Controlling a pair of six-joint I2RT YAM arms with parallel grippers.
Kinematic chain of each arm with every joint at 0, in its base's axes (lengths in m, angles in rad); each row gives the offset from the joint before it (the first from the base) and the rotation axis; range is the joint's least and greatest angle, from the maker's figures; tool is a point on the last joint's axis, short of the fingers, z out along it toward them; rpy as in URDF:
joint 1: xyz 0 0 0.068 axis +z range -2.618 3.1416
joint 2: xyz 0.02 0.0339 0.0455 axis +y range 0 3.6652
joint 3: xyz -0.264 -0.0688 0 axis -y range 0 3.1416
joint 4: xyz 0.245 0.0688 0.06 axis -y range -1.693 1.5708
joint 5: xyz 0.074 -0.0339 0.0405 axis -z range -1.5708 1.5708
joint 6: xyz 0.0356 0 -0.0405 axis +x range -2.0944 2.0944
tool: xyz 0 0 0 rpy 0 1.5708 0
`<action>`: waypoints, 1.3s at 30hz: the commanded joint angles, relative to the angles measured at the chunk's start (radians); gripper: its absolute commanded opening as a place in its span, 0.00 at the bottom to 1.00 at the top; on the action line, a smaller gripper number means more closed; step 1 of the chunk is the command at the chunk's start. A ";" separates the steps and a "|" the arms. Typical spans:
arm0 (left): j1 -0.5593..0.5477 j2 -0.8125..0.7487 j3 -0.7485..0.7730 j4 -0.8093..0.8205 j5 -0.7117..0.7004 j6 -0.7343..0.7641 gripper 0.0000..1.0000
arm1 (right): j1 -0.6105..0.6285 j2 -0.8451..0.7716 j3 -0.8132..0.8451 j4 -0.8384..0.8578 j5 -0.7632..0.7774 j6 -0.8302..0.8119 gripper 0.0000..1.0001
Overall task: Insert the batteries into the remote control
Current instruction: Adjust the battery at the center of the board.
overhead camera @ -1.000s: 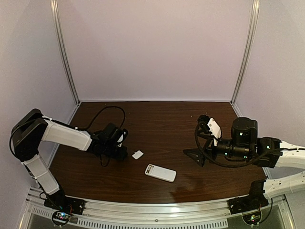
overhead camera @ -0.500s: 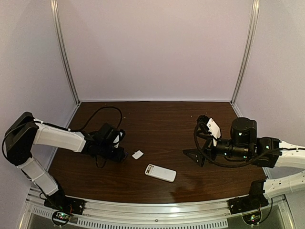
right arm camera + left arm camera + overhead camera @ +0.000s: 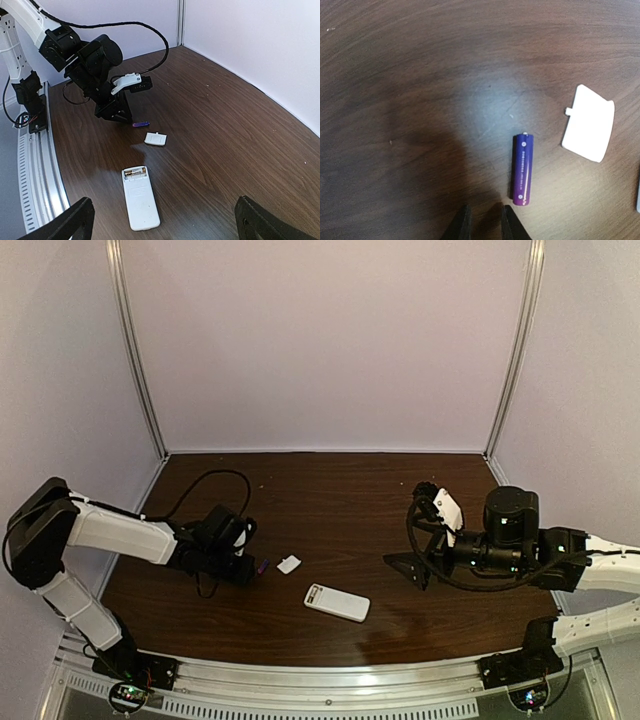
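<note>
Right now your left gripper (image 3: 484, 224) is holding its fingers narrowly parted and empty, just left of the dark purple cylindrical battery (image 3: 522, 170) lying on the dark brown wooden table (image 3: 340, 490). A small white plastic cover (image 3: 588, 123) is lying near it. Your right gripper (image 3: 423, 532) is hanging spread wide, grasping nothing. The white rectangular remote control (image 3: 141, 200) is lying back-up near the silver front rail (image 3: 330, 680), showing a gold-brown cell (image 3: 135, 173) in its bay, with bare tabletop all round. The battery's print is too small to read.

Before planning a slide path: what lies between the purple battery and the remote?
The loose white cover, nearer the battery than the remote; right wrist view shows it.
</note>
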 commanded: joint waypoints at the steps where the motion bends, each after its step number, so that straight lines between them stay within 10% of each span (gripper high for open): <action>1: 0.007 0.041 0.029 0.002 -0.035 0.006 0.22 | 0.001 -0.007 -0.018 -0.007 -0.004 0.001 1.00; 39: -0.032 0.095 0.121 -0.027 0.129 0.218 0.29 | 0.001 -0.014 -0.016 -0.012 0.011 0.001 1.00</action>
